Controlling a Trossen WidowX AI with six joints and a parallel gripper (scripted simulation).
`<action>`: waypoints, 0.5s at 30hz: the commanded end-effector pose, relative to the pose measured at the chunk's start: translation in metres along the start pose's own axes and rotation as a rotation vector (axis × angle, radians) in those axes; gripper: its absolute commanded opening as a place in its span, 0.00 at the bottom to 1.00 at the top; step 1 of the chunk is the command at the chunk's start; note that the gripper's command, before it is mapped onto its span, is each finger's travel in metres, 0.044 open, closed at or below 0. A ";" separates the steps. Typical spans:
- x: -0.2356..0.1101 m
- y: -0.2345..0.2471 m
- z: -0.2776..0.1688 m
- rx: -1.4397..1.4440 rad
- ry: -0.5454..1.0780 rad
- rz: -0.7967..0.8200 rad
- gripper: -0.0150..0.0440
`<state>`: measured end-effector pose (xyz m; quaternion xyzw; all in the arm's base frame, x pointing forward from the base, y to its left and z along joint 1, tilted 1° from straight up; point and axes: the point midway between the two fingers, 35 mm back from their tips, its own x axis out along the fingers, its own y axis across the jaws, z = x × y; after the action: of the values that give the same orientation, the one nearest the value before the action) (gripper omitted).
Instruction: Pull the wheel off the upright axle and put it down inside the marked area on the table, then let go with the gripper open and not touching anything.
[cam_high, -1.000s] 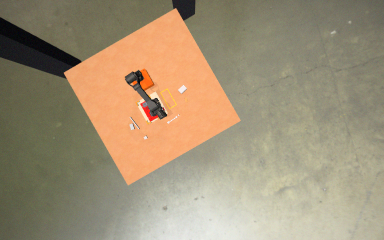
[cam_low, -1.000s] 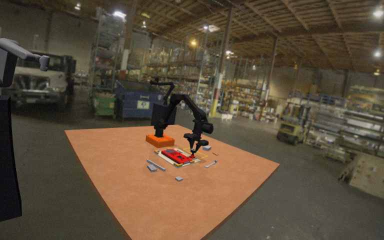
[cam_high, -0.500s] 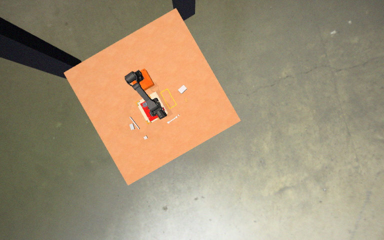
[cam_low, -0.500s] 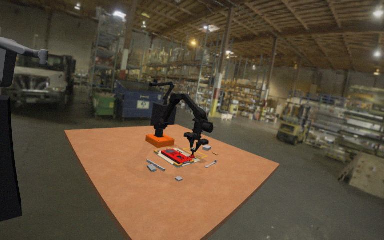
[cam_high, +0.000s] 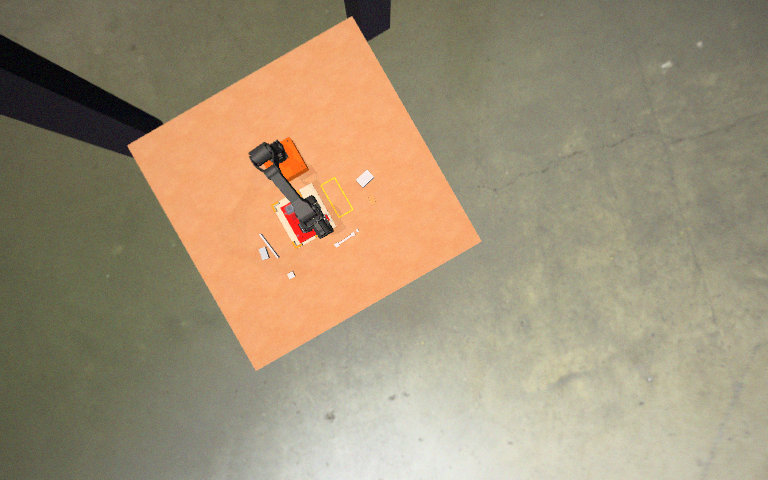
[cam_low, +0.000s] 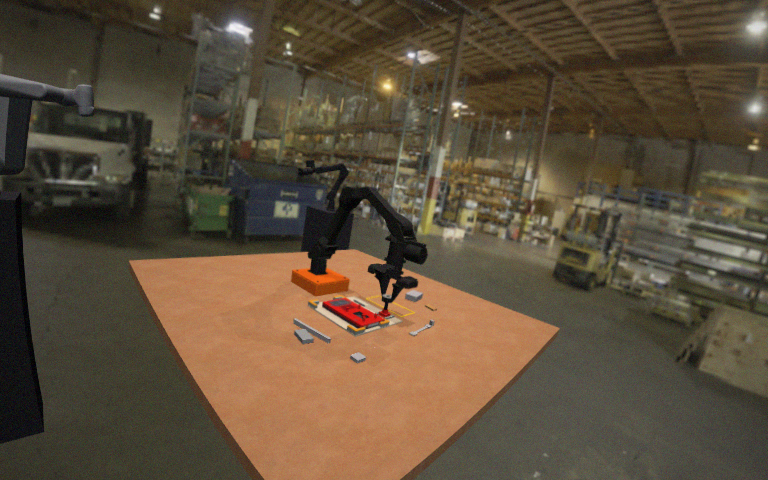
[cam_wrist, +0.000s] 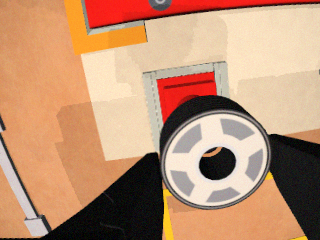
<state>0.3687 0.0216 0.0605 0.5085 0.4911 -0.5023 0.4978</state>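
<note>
In the wrist view my gripper (cam_wrist: 212, 155) is shut on the wheel (cam_wrist: 216, 130), a dark tyre around a white hub with grey spokes, held with its face towards the camera. The wheel hangs over the near end of a small red plate (cam_wrist: 187, 90) in a grey frame on the beige mat (cam_wrist: 267, 47); the axle is hidden behind it. The yellow outline of the marked area (cam_high: 344, 194) (cam_low: 397, 302) starts right under the wheel. In the top and exterior views the gripper (cam_high: 323, 228) (cam_low: 386, 308) is low at the mat's edge beside the outline.
A large red board (cam_high: 294, 223) (cam_low: 351, 310) lies on the mat. Around it are the orange arm base (cam_high: 294, 158) (cam_low: 320, 280), a white block (cam_high: 364, 178) (cam_low: 414, 295), a wrench (cam_high: 346, 237) (cam_low: 421, 329), a grey bar (cam_high: 269, 245) (cam_low: 312, 330) and small blocks (cam_high: 290, 275) (cam_low: 357, 357).
</note>
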 end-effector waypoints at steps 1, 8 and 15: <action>-0.003 0.002 0.000 -0.001 -0.002 0.006 0.25; -0.010 0.001 0.000 -0.001 -0.002 0.007 0.25; -0.036 -0.003 0.000 -0.001 -0.003 0.007 0.25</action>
<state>0.3646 0.0217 0.0831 0.5052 0.4941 -0.5052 0.4955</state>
